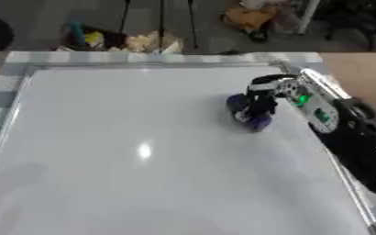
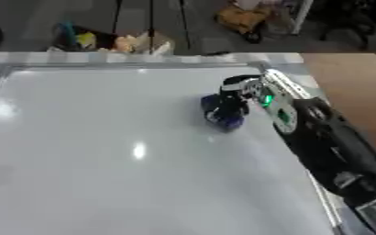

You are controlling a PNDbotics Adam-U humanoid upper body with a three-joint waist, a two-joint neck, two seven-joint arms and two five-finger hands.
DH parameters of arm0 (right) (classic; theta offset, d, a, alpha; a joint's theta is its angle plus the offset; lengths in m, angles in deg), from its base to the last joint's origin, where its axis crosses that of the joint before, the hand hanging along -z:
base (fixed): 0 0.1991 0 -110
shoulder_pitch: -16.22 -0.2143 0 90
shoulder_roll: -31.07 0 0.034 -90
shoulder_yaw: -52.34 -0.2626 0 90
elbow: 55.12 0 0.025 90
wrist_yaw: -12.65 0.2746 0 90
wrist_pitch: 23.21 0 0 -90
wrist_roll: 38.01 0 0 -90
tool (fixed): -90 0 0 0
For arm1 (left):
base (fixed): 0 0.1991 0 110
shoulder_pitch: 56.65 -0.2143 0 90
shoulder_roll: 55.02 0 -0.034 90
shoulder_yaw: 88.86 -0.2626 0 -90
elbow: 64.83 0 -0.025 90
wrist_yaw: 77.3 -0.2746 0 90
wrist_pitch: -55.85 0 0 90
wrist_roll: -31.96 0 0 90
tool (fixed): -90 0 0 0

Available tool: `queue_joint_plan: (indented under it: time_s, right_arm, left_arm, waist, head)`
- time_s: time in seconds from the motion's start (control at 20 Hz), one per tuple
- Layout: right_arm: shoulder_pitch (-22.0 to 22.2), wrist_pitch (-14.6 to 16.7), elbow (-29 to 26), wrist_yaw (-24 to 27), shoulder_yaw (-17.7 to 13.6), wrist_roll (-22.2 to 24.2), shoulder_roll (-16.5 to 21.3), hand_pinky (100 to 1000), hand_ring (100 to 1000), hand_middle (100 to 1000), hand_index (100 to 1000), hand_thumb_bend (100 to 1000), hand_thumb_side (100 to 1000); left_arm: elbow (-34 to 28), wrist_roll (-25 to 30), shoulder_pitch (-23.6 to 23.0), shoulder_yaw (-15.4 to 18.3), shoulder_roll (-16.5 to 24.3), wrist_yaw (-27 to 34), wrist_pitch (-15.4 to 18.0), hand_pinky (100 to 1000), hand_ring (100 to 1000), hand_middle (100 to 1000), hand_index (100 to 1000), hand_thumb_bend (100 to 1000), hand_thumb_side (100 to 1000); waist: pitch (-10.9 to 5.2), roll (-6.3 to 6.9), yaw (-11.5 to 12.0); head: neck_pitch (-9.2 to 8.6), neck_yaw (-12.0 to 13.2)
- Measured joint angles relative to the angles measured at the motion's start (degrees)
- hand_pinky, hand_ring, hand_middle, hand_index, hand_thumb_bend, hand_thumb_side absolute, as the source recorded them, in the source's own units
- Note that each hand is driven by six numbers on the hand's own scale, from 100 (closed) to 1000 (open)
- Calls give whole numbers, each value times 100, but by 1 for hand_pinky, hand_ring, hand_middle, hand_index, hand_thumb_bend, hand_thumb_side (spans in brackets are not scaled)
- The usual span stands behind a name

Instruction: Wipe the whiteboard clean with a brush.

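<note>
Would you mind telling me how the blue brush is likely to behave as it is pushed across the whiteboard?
The blue brush looks small and compact, so it is probably light. The whiteboard is glossy, with a glare spot, so the brush should slide easily and might skid. The right hand curls over it from above, which probably keeps it from tipping.

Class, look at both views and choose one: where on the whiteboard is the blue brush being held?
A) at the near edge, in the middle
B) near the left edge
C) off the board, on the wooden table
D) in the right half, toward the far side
D: the right hand curls round the blue brush on the whiteboard, right of centre and toward the far edge.
</note>
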Motion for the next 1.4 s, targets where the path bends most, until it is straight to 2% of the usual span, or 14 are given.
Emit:
queue_joint_plan:
  time_s: [0.3, 0.5, 0.55, 1.05, 1.4]
  right_arm:
    - [0, -87, -505, 298, 5, -62, -10, 440, 534, 267, 397, 100, 586]
    - [-18, -158, -849, 306, -1, -176, 15, 441, 534, 263, 396, 100, 616]
    - [-24, -164, -940, 306, -2, -199, 26, 441, 533, 262, 395, 100, 594]
    - [-35, -166, -1826, 353, -67, -247, 201, 442, 530, 256, 394, 100, 610]
    - [218, -91, -2765, 506, -22, -215, 458, 448, 537, 262, 398, 100, 622]
  left_arm:
    - [0, 15, 0, -1, 0, 0, -15, 365, 652, 544, 709, 118, 965]
    - [0, 15, 0, -2, 0, 0, -15, 366, 653, 544, 709, 121, 965]
    - [0, 15, 0, -3, 0, 0, -15, 366, 653, 544, 709, 119, 964]
    - [0, 13, 1, -33, 0, 19, -14, 369, 654, 545, 711, 118, 959]
    - [0, 1, 5, -34, 0, 28, -10, 372, 655, 546, 712, 119, 956]
  waist:
    - [1, -2, -1]
    - [1, -4, -2]
    - [0, -6, -5]
    - [-80, -14, -14]
    - [-152, -34, -23]
  head:
    - [5, 0]
    - [9, 0]
    - [10, 0]
    - [25, 32]
    - [24, 84]
